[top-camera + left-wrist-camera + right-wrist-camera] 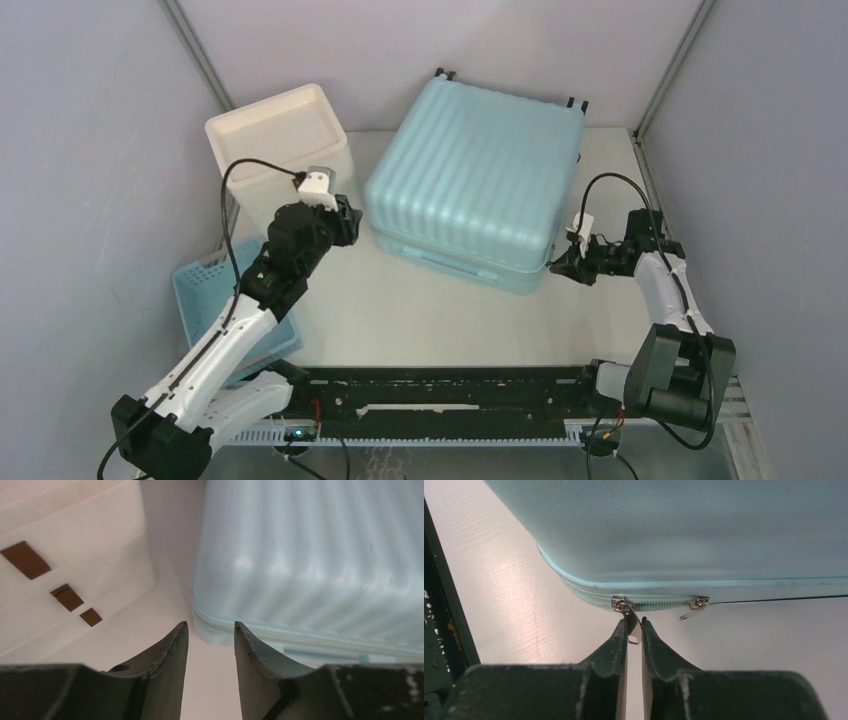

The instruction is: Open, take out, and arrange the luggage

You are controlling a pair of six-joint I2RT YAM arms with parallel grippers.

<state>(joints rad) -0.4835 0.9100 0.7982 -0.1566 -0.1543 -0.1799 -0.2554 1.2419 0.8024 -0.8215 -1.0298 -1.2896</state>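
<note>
The luggage [470, 180] is a large light-blue ribbed suitcase lying flat and closed at the middle back of the table. My right gripper [556, 265] is at its near right corner. In the right wrist view my right gripper [634, 622] is shut on a small metal zipper pull [634, 634] hanging from the slider on the luggage [674, 525] seam. A second slider [696, 603] sits just to its right. My left gripper [350, 222] is by the left corner of the luggage [310, 555]. There my left gripper [210, 625] stands open with nothing between its fingers.
A white plastic tub [280, 140] with small brown patches [25, 560] stands at the back left, close to my left arm. A blue lattice basket [210, 300] lies at the left front. A black rail [450, 385] runs along the near edge.
</note>
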